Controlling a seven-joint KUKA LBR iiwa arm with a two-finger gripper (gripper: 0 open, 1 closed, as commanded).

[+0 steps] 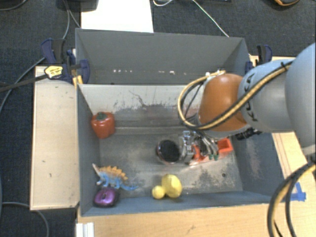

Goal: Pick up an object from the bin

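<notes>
Gripper (190,149) sits low; we see a dark round object (168,151) just beside it, toward the view's left. Open or closed, we cannot tell.

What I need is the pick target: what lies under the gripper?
A black round thing lies on the bin floor just left of the gripper in the view. A red-orange thing peeks out at its right. Whatever is straight beneath is covered by the arm.

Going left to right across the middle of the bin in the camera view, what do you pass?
Red toy bell pepper with a green stem → glossy black round object → the arm's gripper.
</notes>
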